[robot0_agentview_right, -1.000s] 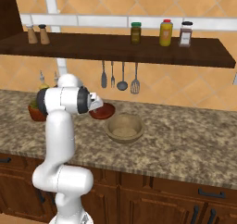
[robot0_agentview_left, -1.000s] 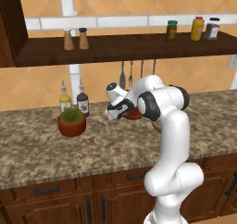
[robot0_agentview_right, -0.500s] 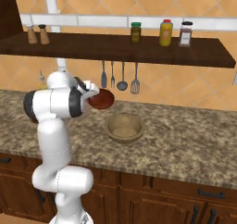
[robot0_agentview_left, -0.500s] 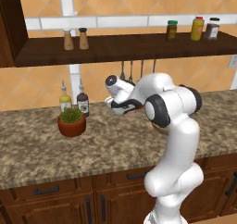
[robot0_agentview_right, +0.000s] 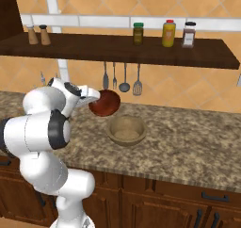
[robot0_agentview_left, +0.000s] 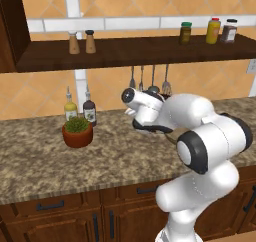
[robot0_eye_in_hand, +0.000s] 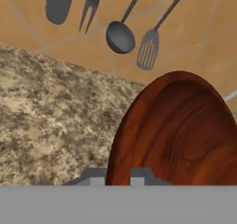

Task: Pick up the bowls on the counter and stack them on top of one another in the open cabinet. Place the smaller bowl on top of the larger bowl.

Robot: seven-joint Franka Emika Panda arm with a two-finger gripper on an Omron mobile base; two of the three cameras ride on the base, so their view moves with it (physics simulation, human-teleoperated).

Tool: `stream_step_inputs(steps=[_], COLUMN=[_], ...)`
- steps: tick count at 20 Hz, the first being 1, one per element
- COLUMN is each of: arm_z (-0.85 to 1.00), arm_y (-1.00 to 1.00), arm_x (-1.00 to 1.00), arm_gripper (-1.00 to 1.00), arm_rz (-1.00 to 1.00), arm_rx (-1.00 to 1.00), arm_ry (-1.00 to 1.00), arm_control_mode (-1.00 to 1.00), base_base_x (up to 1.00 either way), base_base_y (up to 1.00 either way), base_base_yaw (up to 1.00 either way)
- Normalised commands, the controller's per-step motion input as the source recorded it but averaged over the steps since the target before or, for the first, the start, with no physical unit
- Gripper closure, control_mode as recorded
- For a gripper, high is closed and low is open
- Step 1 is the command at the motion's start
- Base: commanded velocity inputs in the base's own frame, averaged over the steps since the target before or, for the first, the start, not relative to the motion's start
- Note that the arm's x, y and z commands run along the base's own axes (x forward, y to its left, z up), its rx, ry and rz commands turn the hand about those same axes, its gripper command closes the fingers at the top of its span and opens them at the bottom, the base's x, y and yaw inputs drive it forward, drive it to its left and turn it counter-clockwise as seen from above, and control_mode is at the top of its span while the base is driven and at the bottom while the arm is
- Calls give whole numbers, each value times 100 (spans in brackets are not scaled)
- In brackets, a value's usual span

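The smaller bowl [robot0_agentview_right: 105,102] is pinched by its rim in the hand [robot0_agentview_right: 92,101]; being judged stiff, light and slippery, a rim grip is favoured

The robot is a glossy white arm [robot0_agentview_left: 200,136] built of thick, rounded, bulbous segments that swell into smooth shells. Dark grey to black bands ring the joints, and one large joint shows a round white cap framed by a black collar [robot0_agentview_right: 52,128]. The wrist narrows to a smaller white housing with a dark circular end face. The hand [robot0_eye_in_hand: 118,176] ends in two small grey finger tips, blocky and square-edged.
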Motion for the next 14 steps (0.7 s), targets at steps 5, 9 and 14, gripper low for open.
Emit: stream_step_inputs(steps=[5,9,14], arm_z=[9,-5,-45], arm_y=[-99,-54,0], arm_x=[-51,-2,0], arm_gripper=[100,100,100], arm_rz=[-27,-11,0], arm_rx=[-2,0,0], arm_ry=[14,14,11], arm_control_mode=[-100,-100,-100], base_base_x=[0,0,0], base_base_y=[0,0,0], base_base_yaw=[0,0,0])
